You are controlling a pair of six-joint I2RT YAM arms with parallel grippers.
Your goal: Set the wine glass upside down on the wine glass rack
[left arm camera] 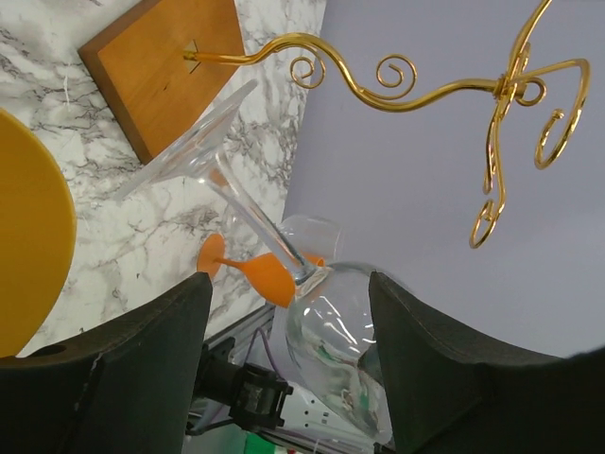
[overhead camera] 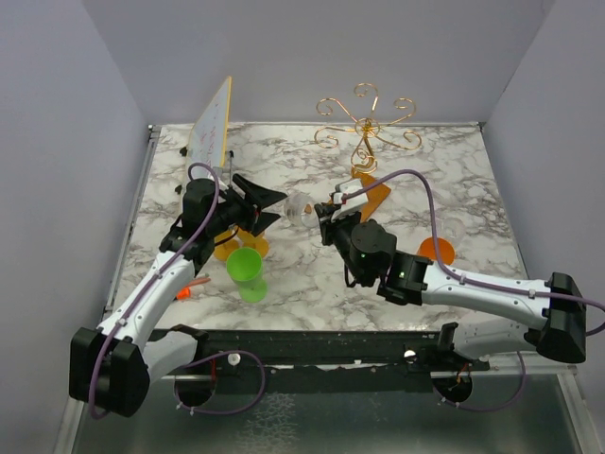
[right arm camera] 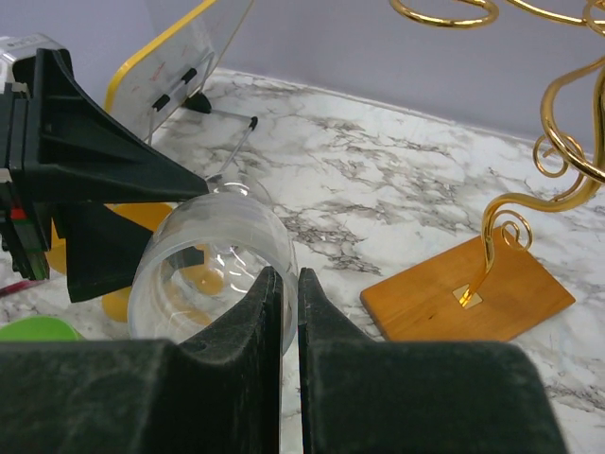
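Right wrist view shows the right pincer pinching the bowl rim of the wine glass, held sideways over the table short of the wine glass rack, left pincer wide astride it; probably light, slick, brittle, best gripped gently at the stem.

The wine glass hangs between the two arms' jaws.

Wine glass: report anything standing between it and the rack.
Nothing visible does. The right gripper holds the glass aloft, with the open fingers of the left gripper flanking it. Only bare table lies between it and the rack behind.
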